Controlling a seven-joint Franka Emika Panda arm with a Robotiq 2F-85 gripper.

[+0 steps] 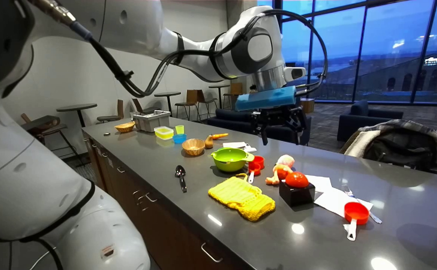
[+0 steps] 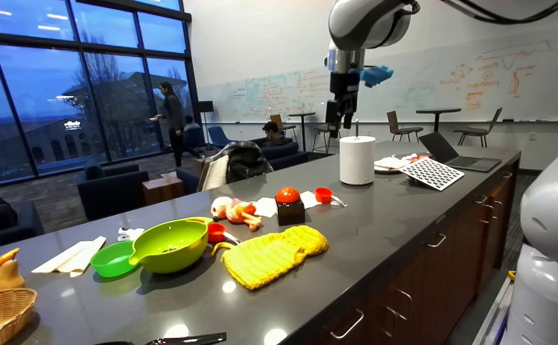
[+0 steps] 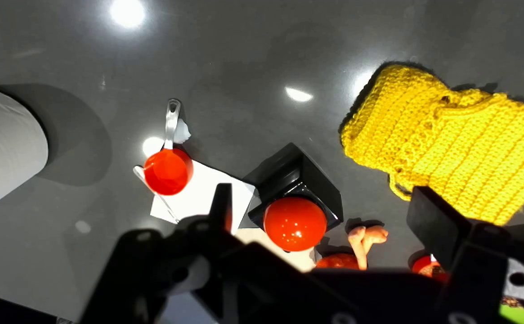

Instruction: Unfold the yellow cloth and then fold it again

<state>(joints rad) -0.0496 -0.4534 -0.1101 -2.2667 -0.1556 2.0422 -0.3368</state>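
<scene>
Yellow crocheted cloth [image 3: 455, 144]: on the tabletop [image 3: 253, 67], below and to one side of the end effector [image 1: 281, 140], apparently folded.
Cloth's fold: probably not yet undone; a finished refold could look alike.
End effector: spread wide, holding nothing.
Reach to cloth: should shift sideways, descend, pinch only the top layer.

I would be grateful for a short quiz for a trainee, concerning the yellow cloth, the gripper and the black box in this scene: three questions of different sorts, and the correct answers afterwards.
1. True or false: the yellow cloth lies apart from the gripper.

2. What colour is the rounded object on top of the black box?
a) green
b) red
c) white

3. Fill the gap: the jaws of the gripper are ____ (open/shut).

Key: 1. True; 2. b; 3. open.
</scene>
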